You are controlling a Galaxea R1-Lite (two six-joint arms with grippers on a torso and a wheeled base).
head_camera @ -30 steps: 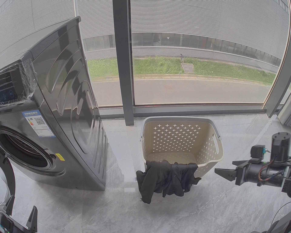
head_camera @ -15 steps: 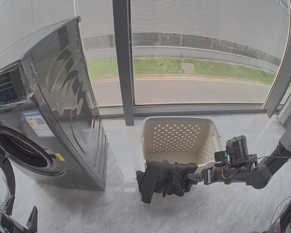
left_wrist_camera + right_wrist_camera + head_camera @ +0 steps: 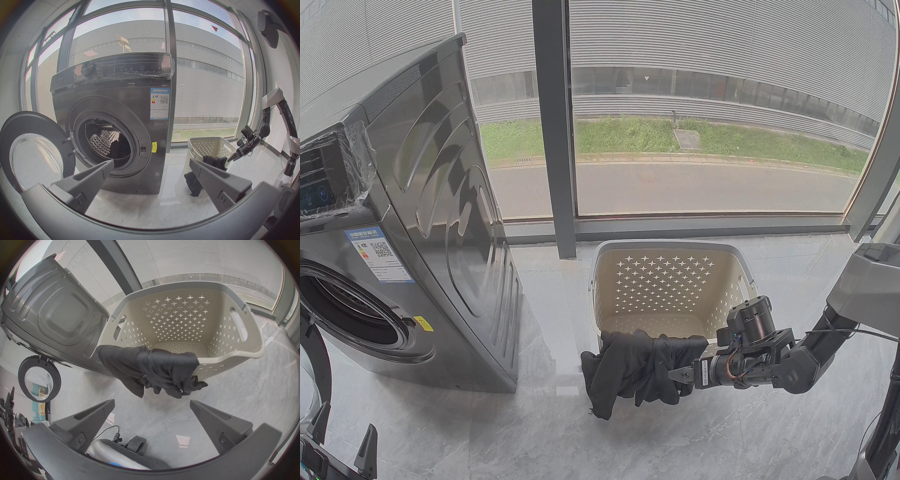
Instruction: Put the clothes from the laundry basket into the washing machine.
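Right gripper (image 3: 676,376) open, tips at the 1 black garment (image 3: 637,372) draped over the laundry basket (image 3: 669,245) front rim. Risk: jaws pinching rim with cloth would drag the basket (likely light). Left gripper (image 3: 151,163) open, low, facing the washing machine (image 3: 425,219). Bare floor (image 3: 562,437) between the basket and the machine's near corner leaves room to carry.

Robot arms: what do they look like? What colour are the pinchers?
Both the left gripper and right gripper have dark grey, wedge-shaped fingers. The right arm is black near the wrist, with orange wires and a white label, then light grey higher up.
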